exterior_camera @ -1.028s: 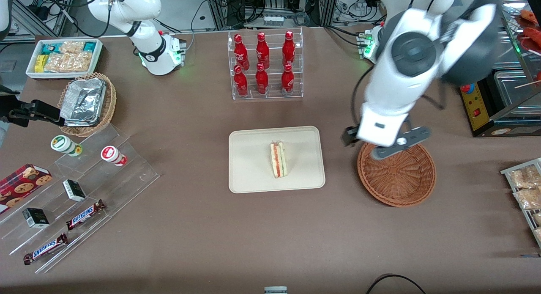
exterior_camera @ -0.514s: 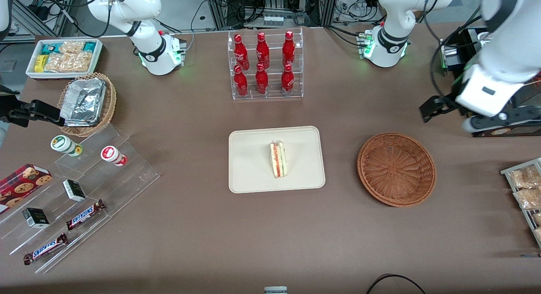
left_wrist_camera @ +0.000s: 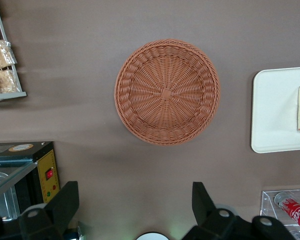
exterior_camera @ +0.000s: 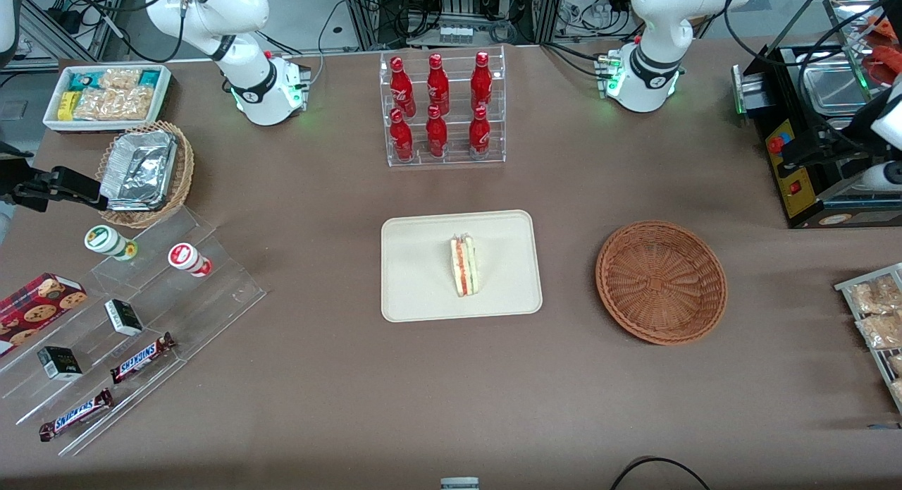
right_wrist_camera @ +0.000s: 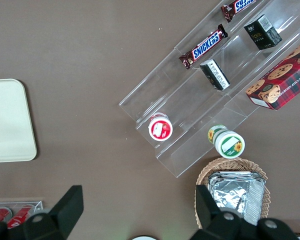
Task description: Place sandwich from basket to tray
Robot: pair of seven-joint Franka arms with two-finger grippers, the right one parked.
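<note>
Your sandwich [exterior_camera: 463, 266] lies on the cream tray [exterior_camera: 423, 292], resting on its side near the tray's middle. The reddish-brown wicker basket [exterior_camera: 661, 281] sits beside the tray toward the working arm's end of the table, holding nothing. Your gripper [left_wrist_camera: 135, 207] hangs high above the brown tablecloth [exterior_camera: 338, 391] at that same end, its fingers spread wide apart with nothing between them. Farther from the front camera than the tray, you have a clear rack of red bottles [exterior_camera: 440, 109]. Toward the parked arm's end you can see a tan basket with a foil container [exterior_camera: 144, 173] and clear stepped shelves [exterior_camera: 127, 321] carrying Snickers bars [exterior_camera: 141, 358].
</note>
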